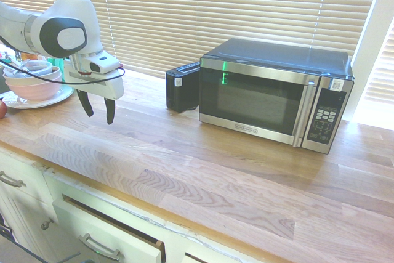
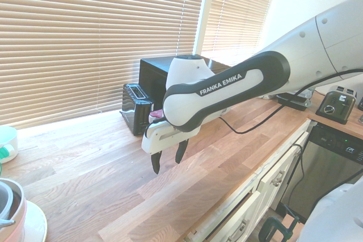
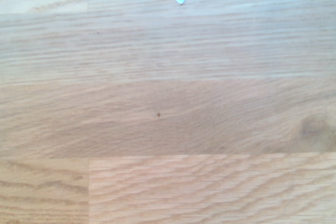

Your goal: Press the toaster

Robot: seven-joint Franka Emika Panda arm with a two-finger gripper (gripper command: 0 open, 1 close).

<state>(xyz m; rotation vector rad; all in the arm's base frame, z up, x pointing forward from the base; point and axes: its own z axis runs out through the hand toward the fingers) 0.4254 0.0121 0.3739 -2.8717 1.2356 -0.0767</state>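
Observation:
The toaster [image 1: 182,88] is a small black box with a white label on its end face, standing on the wooden counter just left of the microwave; it also shows as the toaster [image 2: 136,107] in the second exterior view. My gripper [image 1: 98,108] hangs open above the bare counter, well to the left of the toaster, fingers pointing down with nothing between them. From the other side the gripper [image 2: 168,157] sits in front of the toaster, apart from it. The wrist view holds only wood grain.
A large steel-and-black microwave [image 1: 277,93] stands right of the toaster. Stacked bowls on a plate [image 1: 36,81] sit at the counter's far left. Window blinds run behind. The wooden counter [image 1: 184,158] ends at a front edge above drawers.

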